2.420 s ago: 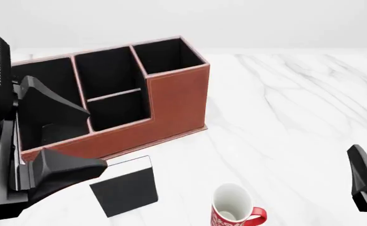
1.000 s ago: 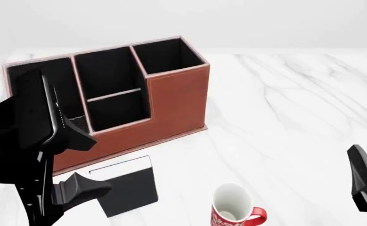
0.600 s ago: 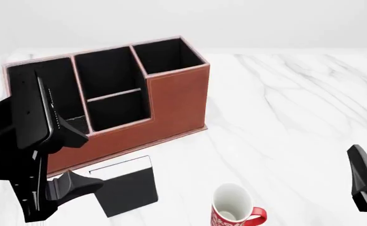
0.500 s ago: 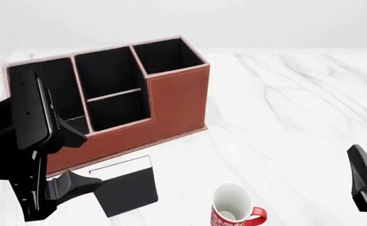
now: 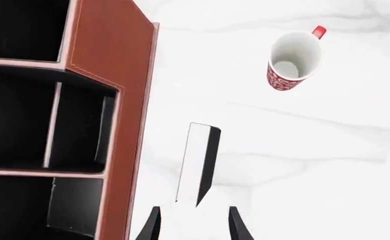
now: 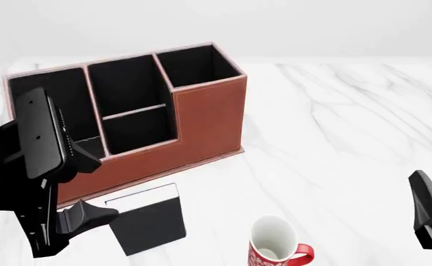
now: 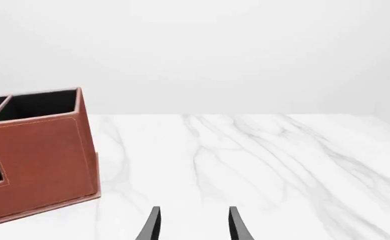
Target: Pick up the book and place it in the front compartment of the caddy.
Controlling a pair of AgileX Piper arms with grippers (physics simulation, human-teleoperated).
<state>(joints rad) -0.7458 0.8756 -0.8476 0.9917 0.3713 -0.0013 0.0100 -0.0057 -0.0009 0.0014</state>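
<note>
book [image 6: 147,219]: thin black-cover book with white page edges; looks to be standing on edge on the table [image 6: 334,133], a bit tilted, just in front of the caddy's front wall, not touching it. The left wrist view shows it edge-on as a narrow slab [image 5: 199,163].
book handling: judged light and stiff with a smooth cover, so probably slippery under hard fingers. Thin and upright means easy to tip if bumped from the side.
where to grip: best guess is to pinch across the thickness, one finger on each cover, near the top edge and about mid-length. Squeeze on the flat covers, not on the page block.
left gripper [image 5: 191,226]: open, empty, fingers spread much wider than the book's thickness. It is lined up with the near end of the book and close, but not touching.
left gripper in front view: the black arm mass at left hides one side of the book, fingertip by its edge [image 6: 97,213].
step in hand: approach before the grasp; the book is not yet lifted.
caddy [image 6: 201,119]: reddish-brown with pale stitching, black lining and a stepped front wall. The low front compartment [image 6: 138,128] sits just behind the book and looks empty.
placement note: the slot is narrow, so the book likely has to go in upright, aligned with the divider.
mug [image 6: 273,245]: red-and-white, upright, near the book on the right side and apart from it; could be clipped on the lift.
right gripper [image 7: 191,226]: open, empty, parked well off to the right and pointing over bare table.
</note>
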